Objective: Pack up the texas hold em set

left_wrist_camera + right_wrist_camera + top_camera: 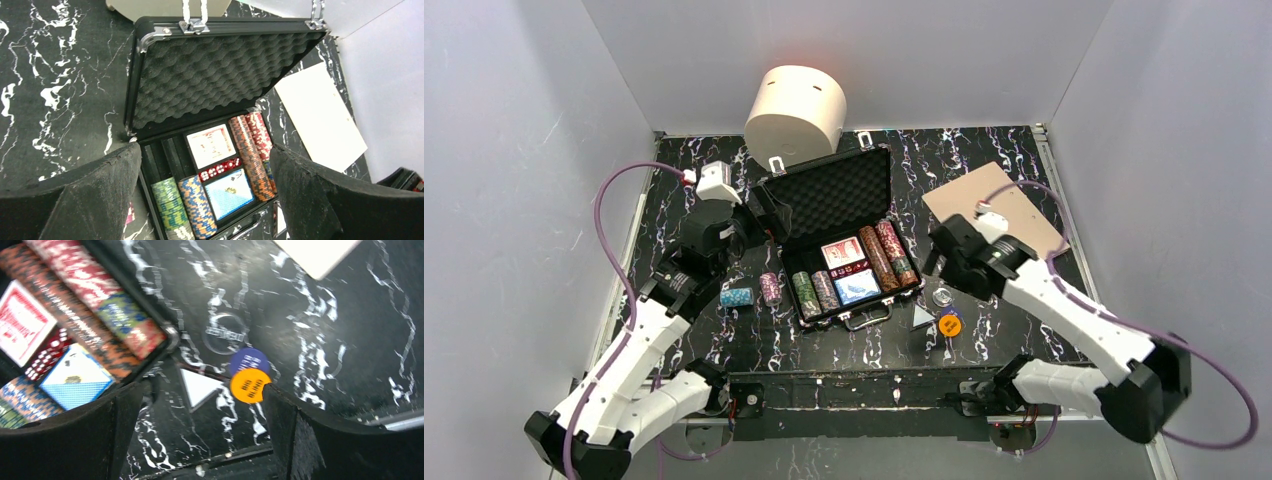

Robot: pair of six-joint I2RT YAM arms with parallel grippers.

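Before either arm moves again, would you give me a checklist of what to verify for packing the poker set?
1. The briefcase is open: ok, lid up, foam showing.
2. The left gripper is free: ok, open, holding nothing.
3. The right gripper is free: ok, open, holding nothing.
4. All chips are in the case: not ok; the teal stack and pink stack lie on the table left of it.
5. Buttons are packed: not ok; the orange button, purple button and clear disc lie right of the case.
6. Room inside: ok, bare slots behind the green stack.
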